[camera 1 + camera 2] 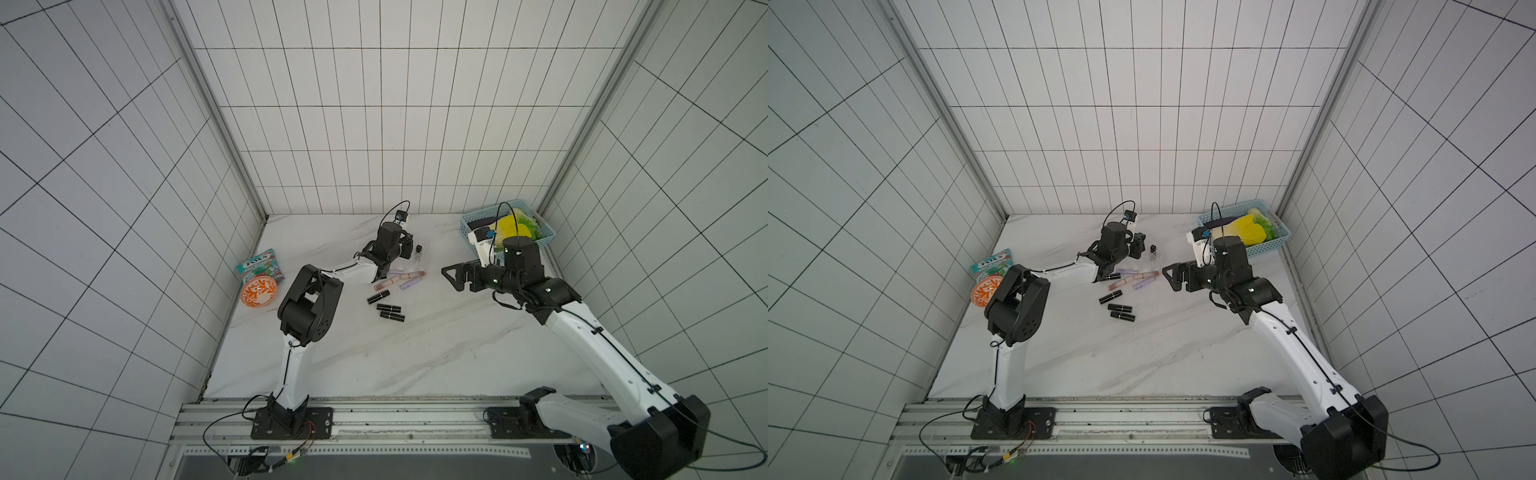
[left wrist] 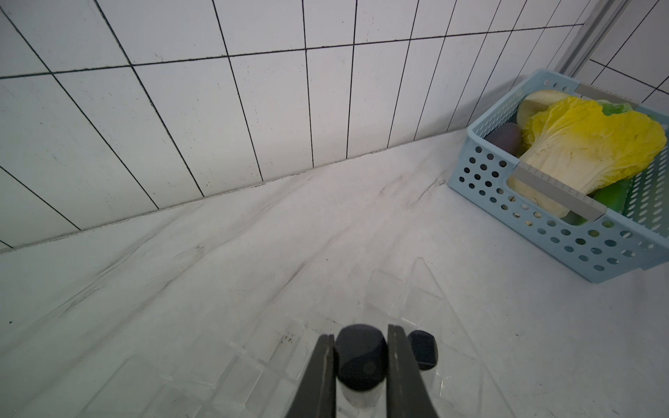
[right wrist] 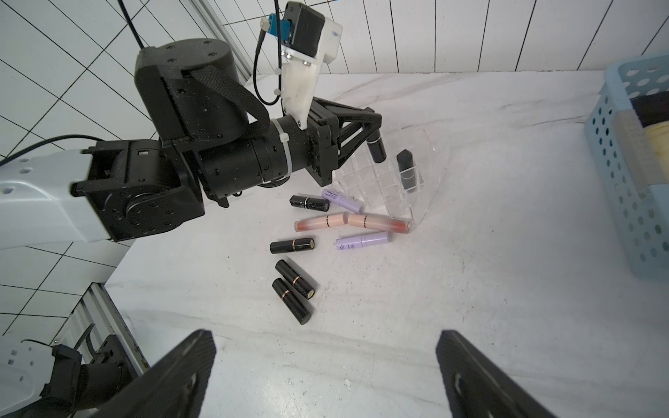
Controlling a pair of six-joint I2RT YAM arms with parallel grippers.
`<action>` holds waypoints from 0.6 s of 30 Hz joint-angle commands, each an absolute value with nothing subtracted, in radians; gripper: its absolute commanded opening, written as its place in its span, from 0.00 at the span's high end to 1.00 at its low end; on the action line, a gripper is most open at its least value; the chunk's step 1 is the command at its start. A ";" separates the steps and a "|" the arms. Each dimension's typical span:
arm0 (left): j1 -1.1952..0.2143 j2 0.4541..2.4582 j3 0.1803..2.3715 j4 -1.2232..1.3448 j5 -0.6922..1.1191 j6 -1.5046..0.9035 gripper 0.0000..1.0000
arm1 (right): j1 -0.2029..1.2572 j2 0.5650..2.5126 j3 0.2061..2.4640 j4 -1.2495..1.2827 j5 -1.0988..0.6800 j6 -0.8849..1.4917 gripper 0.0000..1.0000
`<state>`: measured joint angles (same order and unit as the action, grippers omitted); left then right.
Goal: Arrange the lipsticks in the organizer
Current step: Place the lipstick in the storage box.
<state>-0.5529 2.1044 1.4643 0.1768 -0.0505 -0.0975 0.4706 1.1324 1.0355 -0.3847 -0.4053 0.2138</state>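
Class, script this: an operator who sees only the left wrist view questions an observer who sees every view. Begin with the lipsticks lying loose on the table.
Operator: My left pincer grips a black lipstick over the organizer. How many lie loose?
Observer: Eight lipsticks lie on the table: four black, two lilac, two pink.
Operator: Where is the right pincer?
Observer: The right pincer hovers open and empty beside that pile, touching nothing.
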 commanded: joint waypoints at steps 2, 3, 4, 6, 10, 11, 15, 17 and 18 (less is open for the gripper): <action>-0.557 2.123 1.459 0.182 -0.058 -0.098 0.82 | 0.464 1.120 1.014 -0.361 -0.422 0.215 0.01; -0.557 2.120 1.455 0.185 -0.058 -0.098 0.82 | 0.464 1.120 1.014 -0.361 -0.423 0.215 0.01; -0.558 2.117 1.451 0.187 -0.057 -0.098 0.81 | 0.463 1.120 1.014 -0.361 -0.425 0.215 0.01; -0.558 2.117 1.451 0.186 -0.057 -0.097 0.80 | 0.464 1.121 1.015 -0.361 -0.426 0.215 0.01; -0.561 2.126 1.454 0.187 -0.051 -0.095 0.76 | 0.464 1.121 1.017 -0.364 -0.428 0.213 0.01; -0.563 2.126 1.453 0.187 -0.049 -0.094 0.73 | 0.464 1.121 1.017 -0.364 -0.428 0.213 0.01; -0.569 2.110 1.444 0.196 -0.048 -0.086 0.55 | 0.463 1.129 1.023 -0.370 -0.431 0.210 0.01; -0.572 2.091 1.432 0.202 -0.050 -0.089 0.45 | 0.462 1.132 1.027 -0.374 -0.436 0.208 0.00; -0.572 2.074 1.421 0.208 -0.051 -0.091 0.42 | 0.462 1.135 1.032 -0.378 -0.437 0.205 0.00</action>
